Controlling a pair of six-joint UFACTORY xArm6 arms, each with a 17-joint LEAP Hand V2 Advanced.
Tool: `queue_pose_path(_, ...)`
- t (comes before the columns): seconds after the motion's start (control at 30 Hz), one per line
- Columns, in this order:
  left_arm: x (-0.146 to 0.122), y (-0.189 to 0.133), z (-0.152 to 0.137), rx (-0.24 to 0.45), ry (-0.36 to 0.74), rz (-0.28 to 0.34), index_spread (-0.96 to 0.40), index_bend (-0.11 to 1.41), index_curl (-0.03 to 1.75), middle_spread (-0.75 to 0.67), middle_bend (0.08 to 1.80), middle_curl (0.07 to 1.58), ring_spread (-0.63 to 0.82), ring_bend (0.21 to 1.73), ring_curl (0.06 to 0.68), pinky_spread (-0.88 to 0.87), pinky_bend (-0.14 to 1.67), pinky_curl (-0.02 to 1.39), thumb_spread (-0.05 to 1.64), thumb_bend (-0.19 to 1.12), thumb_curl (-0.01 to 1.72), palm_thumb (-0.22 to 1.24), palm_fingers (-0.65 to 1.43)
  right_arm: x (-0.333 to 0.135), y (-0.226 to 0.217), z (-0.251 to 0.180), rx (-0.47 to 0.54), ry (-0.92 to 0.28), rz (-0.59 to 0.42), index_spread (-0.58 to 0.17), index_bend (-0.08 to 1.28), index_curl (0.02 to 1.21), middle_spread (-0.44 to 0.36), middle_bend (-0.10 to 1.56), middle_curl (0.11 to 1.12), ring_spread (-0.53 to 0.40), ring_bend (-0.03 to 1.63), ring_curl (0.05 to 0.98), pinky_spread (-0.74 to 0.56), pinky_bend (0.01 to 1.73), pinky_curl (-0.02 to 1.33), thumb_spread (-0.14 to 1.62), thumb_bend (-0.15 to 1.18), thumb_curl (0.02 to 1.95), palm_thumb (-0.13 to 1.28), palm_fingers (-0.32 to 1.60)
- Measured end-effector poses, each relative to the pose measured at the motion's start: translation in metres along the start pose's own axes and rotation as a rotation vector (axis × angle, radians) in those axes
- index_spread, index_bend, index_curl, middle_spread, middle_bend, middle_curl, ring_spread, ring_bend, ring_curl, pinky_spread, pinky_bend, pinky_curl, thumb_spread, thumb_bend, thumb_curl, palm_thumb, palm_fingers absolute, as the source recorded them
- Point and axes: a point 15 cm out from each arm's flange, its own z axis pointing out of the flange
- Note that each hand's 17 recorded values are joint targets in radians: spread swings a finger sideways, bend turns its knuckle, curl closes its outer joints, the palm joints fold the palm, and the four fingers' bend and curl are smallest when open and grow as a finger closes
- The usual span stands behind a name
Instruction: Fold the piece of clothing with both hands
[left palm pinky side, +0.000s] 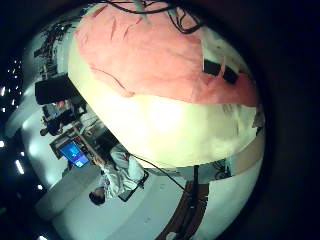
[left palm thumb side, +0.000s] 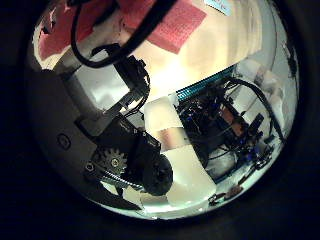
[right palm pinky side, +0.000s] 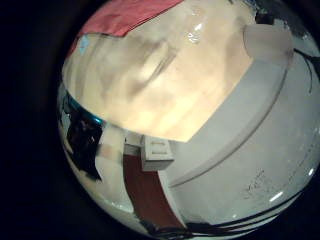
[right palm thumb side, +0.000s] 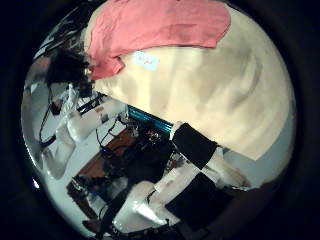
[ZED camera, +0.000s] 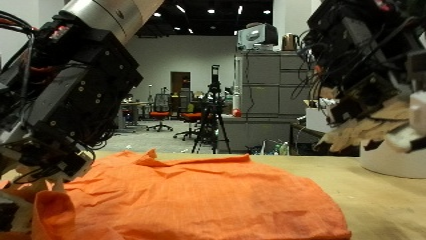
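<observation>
Likely to bunch or slide rather than fold if one hand catches only a loose wrinkle while the other stays off the cloth. Orange garment (ZED camera: 187, 195) spread flat on the bench (ZED camera: 386, 205). Left hand (ZED camera: 60, 100) low at the garment's near edge, finger state impossible to tell. Right hand (ZED camera: 366, 65) raised clear above the bench, fingers loosely bent, holding nothing.
</observation>
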Motion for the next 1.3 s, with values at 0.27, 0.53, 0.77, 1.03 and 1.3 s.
queue_pose_path(0.27,-0.002,0.004,-0.002,0.014,0.014,-0.004,-0.67,0.27,0.81,-0.55,1.03,0.55,-0.61,0.77,0.415,-0.81,0.67,0.45,1.04,-0.02,0.31,0.74,1.12,-0.003,-0.045,0.034,-0.014,0.013,-0.028,-0.238,0.16,0.27,0.019,0.24,0.35,0.077,0.4,0.283,0.24,0.22,0.31,1.07,-0.02,0.3,0.61,0.26)
queue_pose_path(0.53,-0.003,0.007,-0.004,0.03,0.035,-0.006,-0.69,0.25,0.83,-0.55,1.03,0.55,-0.61,0.77,0.417,-0.81,0.67,0.46,1.04,-0.02,0.31,0.74,1.13,-0.013,-0.066,0.066,-0.102,0.028,-0.057,-0.224,0.17,0.28,-0.009,0.25,0.36,0.021,0.42,0.283,0.18,0.22,0.31,1.03,-0.02,0.31,0.63,0.3)
queue_pose_path(0.77,-0.008,0.009,-0.006,0.045,0.059,-0.004,-0.69,0.24,0.85,-0.55,1.03,0.55,-0.61,0.77,0.419,-0.81,0.66,0.46,1.04,-0.02,0.3,0.74,1.12,0.0,-0.086,0.067,-0.059,0.088,-0.026,-0.244,0.15,0.27,-0.094,0.32,0.38,-0.124,0.59,0.308,-0.04,0.29,0.3,1.01,0.0,0.33,0.72,0.66)
queue_pose_path(1.03,-0.016,0.009,-0.013,0.072,0.1,-0.009,-0.7,0.23,0.87,-0.55,1.03,0.55,-0.62,0.76,0.42,-0.82,0.65,0.46,1.04,-0.02,0.3,0.74,1.13,0.001,-0.092,0.065,-0.038,0.1,-0.022,-0.359,0.43,0.41,-0.194,0.65,0.55,-0.277,0.91,0.467,-0.46,0.74,0.47,1.0,-0.01,0.36,0.84,1.39)
queue_pose_path(1.3,-0.022,0.016,-0.019,0.097,0.168,0.008,-0.71,0.22,0.88,-0.55,1.04,0.55,-0.62,0.76,0.422,-0.82,0.65,0.46,1.04,-0.02,0.3,0.74,1.13,-0.002,-0.087,0.059,-0.038,0.107,-0.044,-0.35,0.87,0.64,-0.173,1.05,0.73,-0.264,1.15,0.598,-0.39,1.06,0.66,1.01,0.08,0.45,1.08,1.26)
